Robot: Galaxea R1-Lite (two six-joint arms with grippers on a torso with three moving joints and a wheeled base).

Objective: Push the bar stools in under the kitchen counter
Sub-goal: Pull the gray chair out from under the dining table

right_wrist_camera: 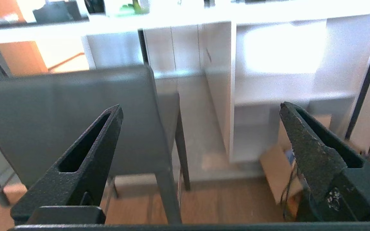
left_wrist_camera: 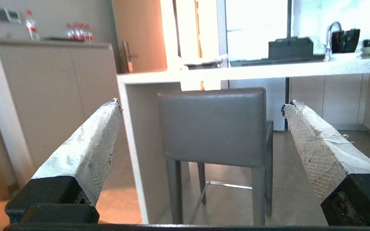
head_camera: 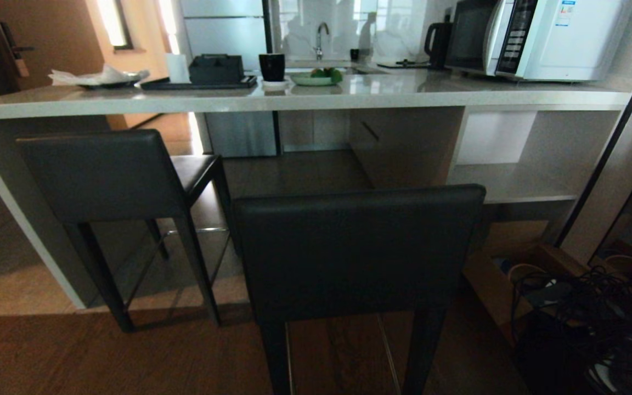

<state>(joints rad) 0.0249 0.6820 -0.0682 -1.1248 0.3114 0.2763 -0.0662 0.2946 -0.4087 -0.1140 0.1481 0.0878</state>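
Note:
Two dark leather bar stools face the kitchen counter [head_camera: 294, 100]. The left stool [head_camera: 102, 175] stands with its seat partly beneath the slab, beside the counter's left end panel. The right stool [head_camera: 357, 252] stands farther out on the wooden floor, nearer to me. Neither arm shows in the head view. My left gripper [left_wrist_camera: 201, 103] is open and empty, its white-padded fingers [left_wrist_camera: 85, 154] framing the left stool [left_wrist_camera: 214, 125] some way off. My right gripper [right_wrist_camera: 200, 106] is open and empty too, with the right stool [right_wrist_camera: 59, 112] off to one side beyond it.
On the counter stand a microwave [head_camera: 535, 38], a kettle [head_camera: 438, 44], a black cup [head_camera: 272, 67], a green plate [head_camera: 313, 78] and a tray with a black box [head_camera: 201, 82]. Tangled cables [head_camera: 596, 307] and a cardboard box [head_camera: 491, 280] crowd the floor at the right.

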